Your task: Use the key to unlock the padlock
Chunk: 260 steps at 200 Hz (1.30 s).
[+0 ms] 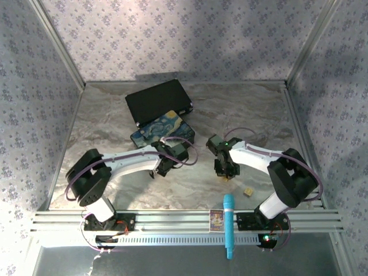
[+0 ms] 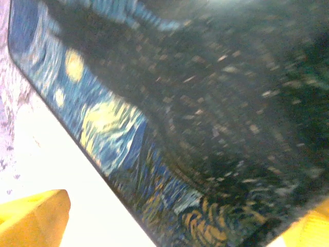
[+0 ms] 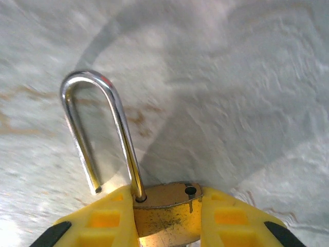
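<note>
Padlock (image 3: 163, 216) body sits clamped between the right gripper's (image 3: 165, 208) yellow fingers (image 3: 108, 221), its lower part cut off by the frame edge. The shackle (image 3: 125, 139) stands up with its free end clear of its hole, above the table (image 3: 247, 82). Left gripper (image 2: 169, 226) gapes wide just over a blurred painted box (image 2: 154, 103), with its fingers cropped at the corners.

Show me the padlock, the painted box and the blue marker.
padlock (image 3: 167, 217): right wrist view, on the brass body.
painted box (image 1: 161, 127): top external view, middle of the lid.
blue marker (image 1: 229, 224): top external view, on the barrel.
</note>
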Tool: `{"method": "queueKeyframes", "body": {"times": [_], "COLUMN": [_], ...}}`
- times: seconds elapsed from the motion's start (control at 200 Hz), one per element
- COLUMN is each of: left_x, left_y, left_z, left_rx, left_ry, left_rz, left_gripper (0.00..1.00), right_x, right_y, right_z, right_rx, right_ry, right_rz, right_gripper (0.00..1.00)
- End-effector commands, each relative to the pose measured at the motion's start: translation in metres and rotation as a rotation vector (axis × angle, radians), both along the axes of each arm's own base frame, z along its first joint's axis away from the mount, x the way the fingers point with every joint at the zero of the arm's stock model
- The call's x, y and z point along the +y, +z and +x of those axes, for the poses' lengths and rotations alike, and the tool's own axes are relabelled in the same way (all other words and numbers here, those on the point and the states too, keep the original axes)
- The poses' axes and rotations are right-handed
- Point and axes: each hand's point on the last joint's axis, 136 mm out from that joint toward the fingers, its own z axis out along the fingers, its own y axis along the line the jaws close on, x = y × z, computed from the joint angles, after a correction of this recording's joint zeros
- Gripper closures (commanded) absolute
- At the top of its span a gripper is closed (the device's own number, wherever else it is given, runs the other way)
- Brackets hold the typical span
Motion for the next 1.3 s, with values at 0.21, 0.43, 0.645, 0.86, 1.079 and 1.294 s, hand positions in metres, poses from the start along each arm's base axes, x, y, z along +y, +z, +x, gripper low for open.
{"method": "queueKeyframes", "body": {"times": [0.21, 0.43, 0.645, 0.86, 1.079, 1.294], "left_x": [0.053, 0.053, 0.033, 0.057, 0.119, 0.181], "left_y": [0.015, 0.025, 0.053, 0.104, 0.109, 0.086], "left_z": [-0.002, -0.003, -0.012, -0.007, 0.031, 0.058], "left_rx": [-0.054, -0.076, -0.13, -0.385, -0.603, -0.705], "left_ry": [0.149, 0.166, 0.107, 0.185, 0.349, 0.521], "left_rz": [-0.09, -0.202, -0.466, -0.718, -0.553, -0.412], "left_gripper": [0.0, 0.0, 0.0, 0.0, 0.0, 0.0], "right_x": [0.001, 0.006, 0.014, -0.028, -0.089, -0.159], "right_y": [0.005, 0.029, 0.085, 0.151, 0.171, 0.138], "right_z": [-0.018, -0.006, 0.019, 0.051, 0.085, 0.106], "right_rx": [0.029, -0.06, -0.274, -0.575, -0.83, -0.981], "right_ry": [0.026, 0.026, 0.059, 0.015, 0.016, -0.089], "right_rz": [-0.037, -0.004, 0.102, 0.155, 0.022, -0.122], "right_gripper": [0.65, 0.36, 0.06, 0.01, 0.02, 0.05]}}
